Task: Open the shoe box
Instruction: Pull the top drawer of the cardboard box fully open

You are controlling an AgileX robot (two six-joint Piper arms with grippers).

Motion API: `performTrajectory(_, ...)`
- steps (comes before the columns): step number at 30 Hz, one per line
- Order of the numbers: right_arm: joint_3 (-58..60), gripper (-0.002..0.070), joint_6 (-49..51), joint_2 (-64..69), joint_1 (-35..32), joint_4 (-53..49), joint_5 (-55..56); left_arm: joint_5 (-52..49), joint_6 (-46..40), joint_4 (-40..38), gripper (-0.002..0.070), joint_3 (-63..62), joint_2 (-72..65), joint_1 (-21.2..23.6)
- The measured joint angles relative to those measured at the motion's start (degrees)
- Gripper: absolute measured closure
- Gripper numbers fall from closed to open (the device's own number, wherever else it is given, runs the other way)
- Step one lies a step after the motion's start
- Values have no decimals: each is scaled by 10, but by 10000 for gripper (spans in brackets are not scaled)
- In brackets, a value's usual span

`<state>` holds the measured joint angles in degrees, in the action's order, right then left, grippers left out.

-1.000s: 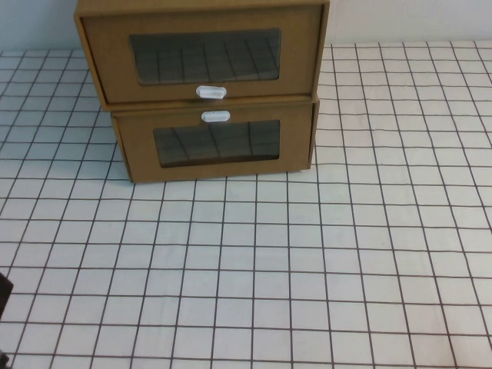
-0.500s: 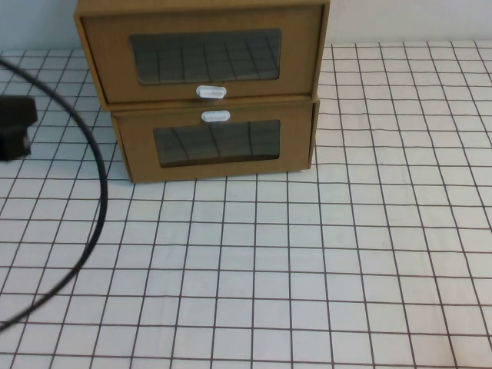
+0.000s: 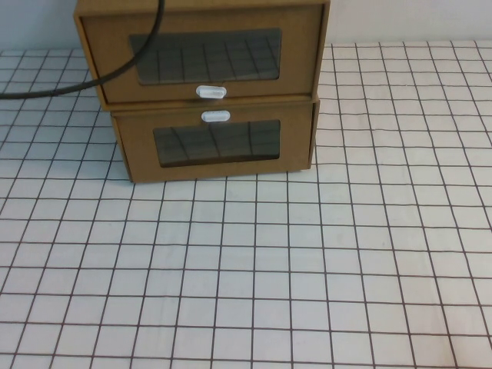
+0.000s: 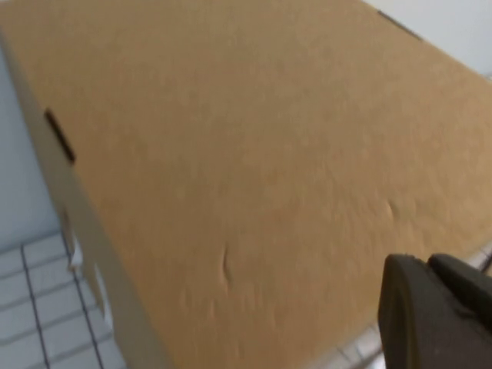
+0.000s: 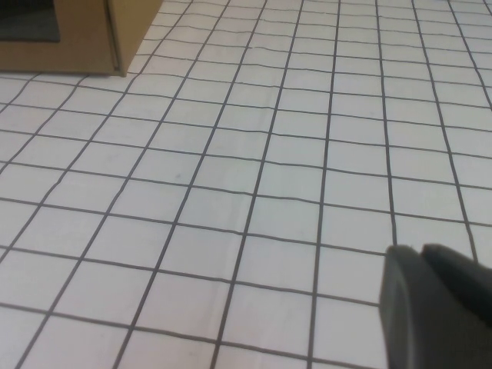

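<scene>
Stacked shoe boxes (image 3: 204, 92) sit at the worktop's (image 3: 307, 269) twelve o'clock; the clenched left hand (image 4: 427, 267) over the top lid (image 4: 246, 154) could shove them askew or snag its cable (image 3: 38, 94), while the clenched right hand (image 5: 421, 257) hovers low near five o'clock.

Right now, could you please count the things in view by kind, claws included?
Brown shoe boxes: 2 (upper box stacked on lower box)
White handles: 2 (upper handle, lower handle)
Black cable: 1
Claws: 2 (left claw over the upper box's top; right claw low over the checked table)
Total: 7
</scene>
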<state>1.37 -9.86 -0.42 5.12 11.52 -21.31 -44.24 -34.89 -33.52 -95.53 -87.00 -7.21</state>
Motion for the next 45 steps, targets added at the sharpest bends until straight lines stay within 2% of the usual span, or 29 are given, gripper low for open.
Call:
performTrajectory(10,0,689,0,0,0,0,1,-16,-1,6,677,-165,-167,-38)
performTrajectory(20,0,689,0,0,0,14,23,-26,-1,10,677,-183,-219,-48)
performTrajectory(22,0,689,0,0,0,53,53,-30,-1,13,677,-186,-219,-48)
performTrajectory(28,0,690,0,0,0,274,149,-34,-1,21,677,-188,-219,-48)
performTrajectory(33,0,689,0,0,0,347,199,-35,-1,21,677,-188,-219,-48)
performTrajectory(38,-53,689,0,21,0,371,93,-35,-1,21,677,-189,-219,-48)
performTrajectory(45,-228,689,-7,234,0,280,-124,-35,-1,22,677,-189,-219,-48)
